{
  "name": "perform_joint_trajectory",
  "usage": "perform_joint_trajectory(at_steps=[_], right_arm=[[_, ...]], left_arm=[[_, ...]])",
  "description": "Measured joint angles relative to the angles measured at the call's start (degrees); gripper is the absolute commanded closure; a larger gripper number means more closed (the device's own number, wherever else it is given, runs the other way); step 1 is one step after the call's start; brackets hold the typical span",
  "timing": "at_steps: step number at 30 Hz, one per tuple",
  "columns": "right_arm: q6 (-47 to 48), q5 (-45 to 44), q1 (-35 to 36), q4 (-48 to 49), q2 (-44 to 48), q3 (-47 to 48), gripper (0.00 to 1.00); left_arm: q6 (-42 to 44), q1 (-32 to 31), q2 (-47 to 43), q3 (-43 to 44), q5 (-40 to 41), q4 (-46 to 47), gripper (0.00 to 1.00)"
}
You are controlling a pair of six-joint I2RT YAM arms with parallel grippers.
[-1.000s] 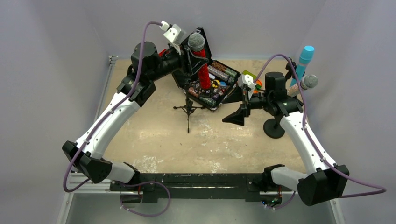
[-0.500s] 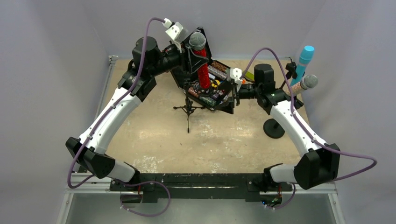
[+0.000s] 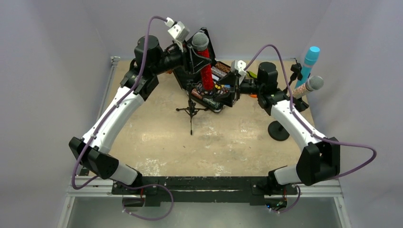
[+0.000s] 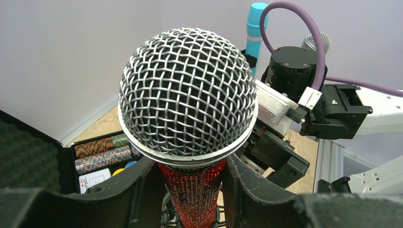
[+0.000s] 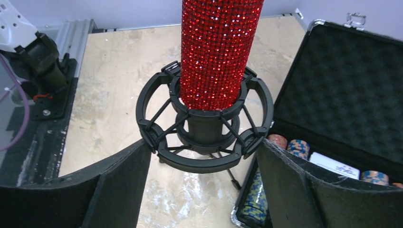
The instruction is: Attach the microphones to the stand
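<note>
One microphone is left to seat, and the right arm has come in to help.
Within the last second the right arm moved in to the black ring-shaped shock mount (image 5: 199, 164) on the small tripod. Its right jaws are spread open either side of it, probably to steady it. The left jaws stay clamped on the red glitter microphone with grey mesh head (image 4: 187, 92). Only the right wrist view shows its foot in the mount's collar. The top view shows the light blue microphone (image 3: 310, 59) and the silver glitter microphone (image 3: 311, 84) up at the black round-based stand.
</note>
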State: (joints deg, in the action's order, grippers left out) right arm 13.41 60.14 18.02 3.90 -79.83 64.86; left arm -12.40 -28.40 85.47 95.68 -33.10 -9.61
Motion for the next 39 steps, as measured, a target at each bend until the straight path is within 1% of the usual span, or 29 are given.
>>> perform_joint_trajectory(at_steps=[9, 14, 16, 19, 24, 29, 31, 33, 39], right_arm=[[-5.2, 0.5, 0.3, 4.7, -1.4, -1.7, 0.27], [-6.3, 0.6, 0.3, 5.6, -1.4, -2.3, 0.29], [-6.6, 0.7, 0.3, 5.7, -1.4, -2.3, 0.32], [-7.2, 0.7, 0.4, 5.8, -1.4, -2.3, 0.34], [-8.3, 0.7, 0.4, 5.8, -1.4, -2.3, 0.36], [-9.4, 0.9, 0.5, 6.0, -1.4, -2.3, 0.38], [-10.0, 0.9, 0.9, 6.8, -1.4, -2.3, 0.39], [-10.5, 0.9, 1.0, 6.6, -1.7, -2.3, 0.39], [-11.4, 0.9, 1.2, 7.1, -1.7, -2.2, 0.39]], left_arm=[[-0.1, 0.6, -0.8, -3.8, -0.8, 3.7, 1.0], [0.6, 0.6, -0.9, -4.5, -1.3, 3.9, 1.0], [1.4, 0.6, -0.9, -4.4, -1.6, 3.5, 1.0], [2.9, 0.6, -0.6, -3.4, -2.1, 1.6, 1.0], [6.1, 0.5, 1.2, 0.9, -2.2, -3.9, 1.0], [8.8, 0.1, 1.9, 2.5, -2.3, -7.3, 1.0], [9.8, 0.1, 2.3, 1.2, -2.3, -8.9, 1.0], [9.8, 0.2, 2.3, -1.4, -2.5, -7.4, 1.0], [8.2, 0.2, 1.9, -12.3, -2.5, -4.3, 1.0]])
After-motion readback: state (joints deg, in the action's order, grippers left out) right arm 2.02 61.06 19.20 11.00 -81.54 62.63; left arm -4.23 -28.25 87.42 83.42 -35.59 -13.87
